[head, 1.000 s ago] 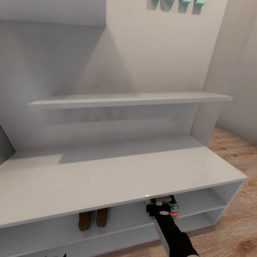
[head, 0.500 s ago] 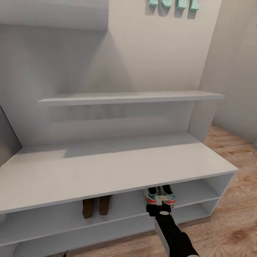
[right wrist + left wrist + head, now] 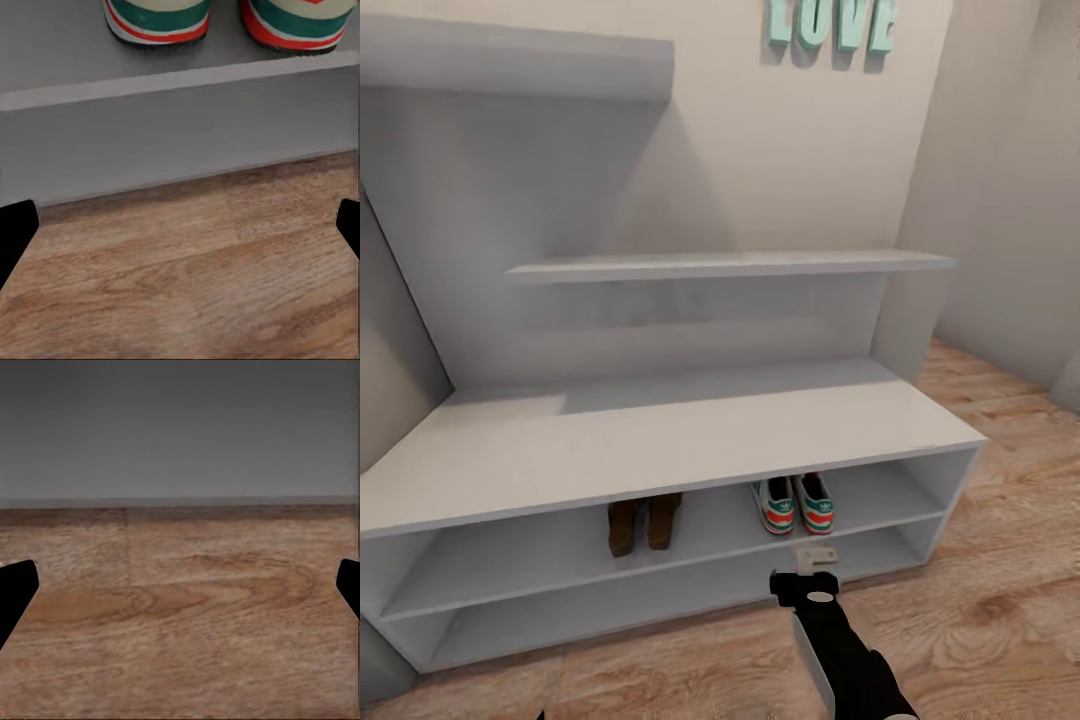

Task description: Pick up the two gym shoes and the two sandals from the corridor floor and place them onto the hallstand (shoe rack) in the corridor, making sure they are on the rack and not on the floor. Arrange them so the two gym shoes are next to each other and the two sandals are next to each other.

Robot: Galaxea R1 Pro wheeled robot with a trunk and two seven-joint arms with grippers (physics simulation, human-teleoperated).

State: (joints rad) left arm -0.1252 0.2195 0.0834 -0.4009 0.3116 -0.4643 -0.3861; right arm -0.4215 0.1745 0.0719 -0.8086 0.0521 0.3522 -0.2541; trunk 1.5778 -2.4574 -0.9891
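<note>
**Sitting paired on the rack, all four shoes off the floor**

Resting side by side on the upper open shelf of the hallstand (image 3: 660,440), the two gym shoes (image 3: 793,503) point their heels outward, nearly touching. To their left on the same shelf, apart from them, the two sandals (image 3: 645,520) lie together. No footwear shows on the corridor floor (image 3: 1000,620), so the task looks essentially done.

The right pincer (image 3: 815,556) hangs just in front of the shelf edge, below the sneakers; in the right wrist view its dark fingertips (image 3: 16,229) sit at opposite edges of the picture, spread wide with nothing between them. The left pincer (image 3: 180,592) is likewise spread wide and empty over bare planks.

Should any shoe need nudging, the sneakers are probably light, with soft uppers and a firmer heel, the best place to pinch. The sandals look thick and sturdy; gripping across the sole edge would suit them.
</note>
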